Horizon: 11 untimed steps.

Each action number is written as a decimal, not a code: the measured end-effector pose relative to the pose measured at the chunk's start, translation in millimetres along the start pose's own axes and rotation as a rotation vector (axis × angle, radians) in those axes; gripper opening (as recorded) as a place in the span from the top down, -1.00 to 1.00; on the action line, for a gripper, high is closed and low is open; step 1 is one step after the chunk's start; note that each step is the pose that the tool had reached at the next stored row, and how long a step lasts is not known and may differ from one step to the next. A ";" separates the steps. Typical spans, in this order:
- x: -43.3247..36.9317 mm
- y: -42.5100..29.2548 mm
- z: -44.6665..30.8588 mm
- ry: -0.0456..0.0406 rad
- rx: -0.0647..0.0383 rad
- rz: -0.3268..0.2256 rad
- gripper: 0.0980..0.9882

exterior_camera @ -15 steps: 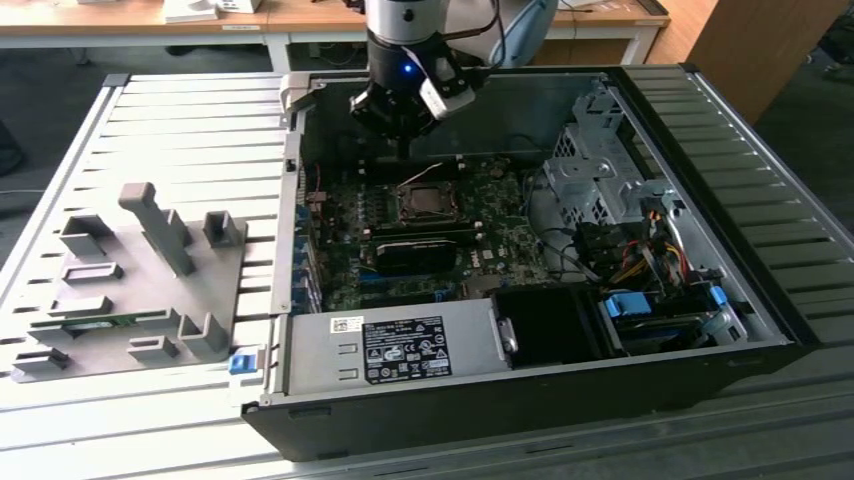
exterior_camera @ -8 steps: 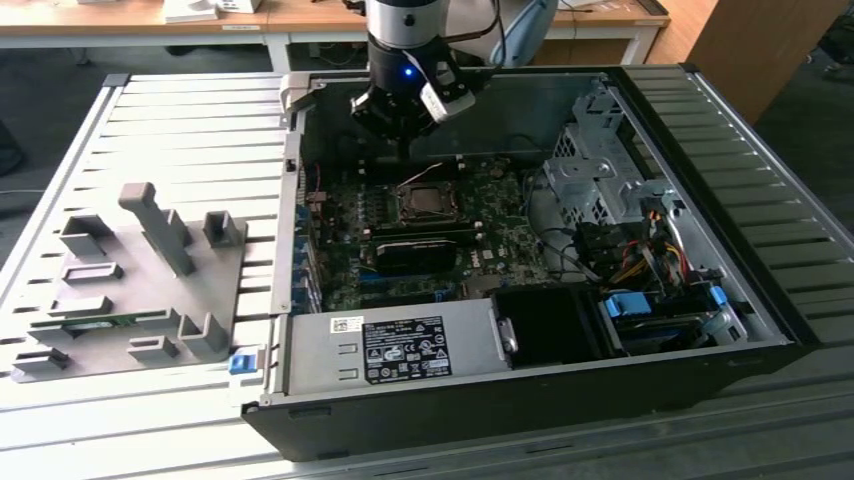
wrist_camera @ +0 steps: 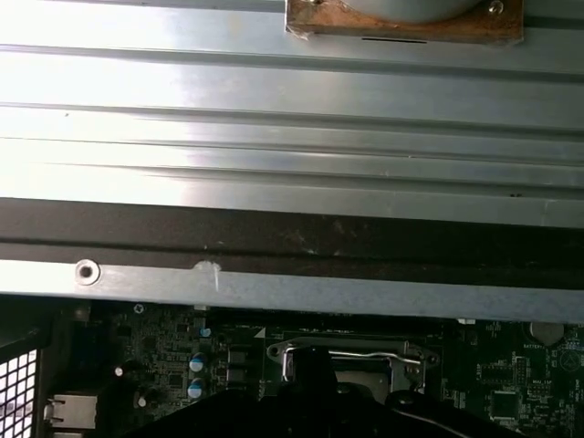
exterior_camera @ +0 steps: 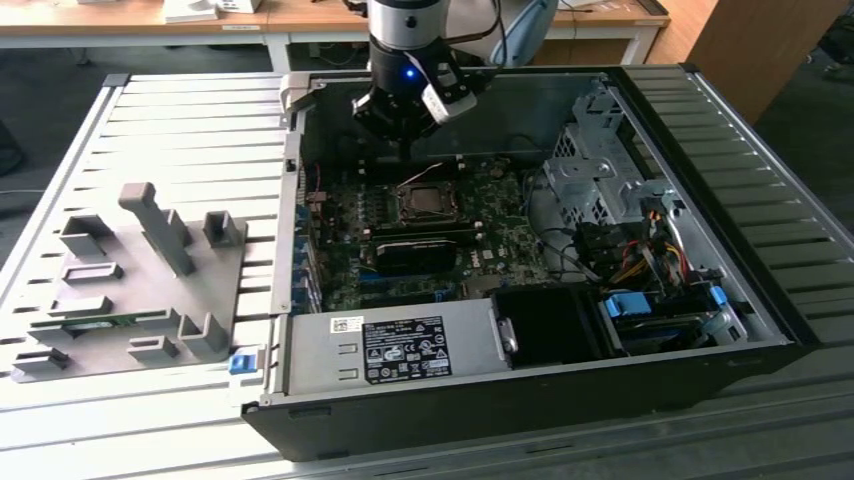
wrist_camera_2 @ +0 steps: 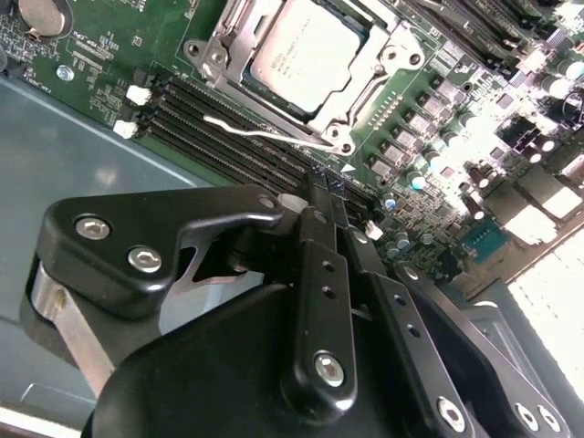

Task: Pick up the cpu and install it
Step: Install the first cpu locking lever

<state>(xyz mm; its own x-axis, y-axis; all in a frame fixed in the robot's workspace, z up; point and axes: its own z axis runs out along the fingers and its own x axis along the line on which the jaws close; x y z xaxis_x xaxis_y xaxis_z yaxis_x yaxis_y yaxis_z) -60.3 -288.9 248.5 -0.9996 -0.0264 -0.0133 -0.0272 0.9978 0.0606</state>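
One cpu [wrist_camera_2: 306,57] seated in socket [wrist_camera_2: 228,46] | gripper [wrist_camera_2: 319,196] closed, empty, near socket

A silver-grey cylindrical arm [exterior_camera: 404,20] ends in a black wrist housing with a small blue light glowing on its face and a white label beside it. In the second wrist view, the end effector [wrist_camera_2: 321,196] is matte black: two slim fingers [wrist_camera_2: 315,237], linked bars and rounded knuckle plates fastened with bright silver screws, plus a polished metal edge.
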 end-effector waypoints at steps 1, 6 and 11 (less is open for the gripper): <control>-0.1 0.0 0.1 0.0000 0.000 0.000 0.98; -0.2 -0.1 1.1 0.0000 0.000 0.000 0.98; -0.6 -0.2 2.0 -0.0001 0.000 0.000 0.98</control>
<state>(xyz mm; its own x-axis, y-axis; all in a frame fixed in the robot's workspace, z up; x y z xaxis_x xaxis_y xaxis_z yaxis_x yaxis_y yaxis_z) -59.6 -288.9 246.5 -0.9996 -0.0265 -0.0134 -0.0273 0.9978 0.0607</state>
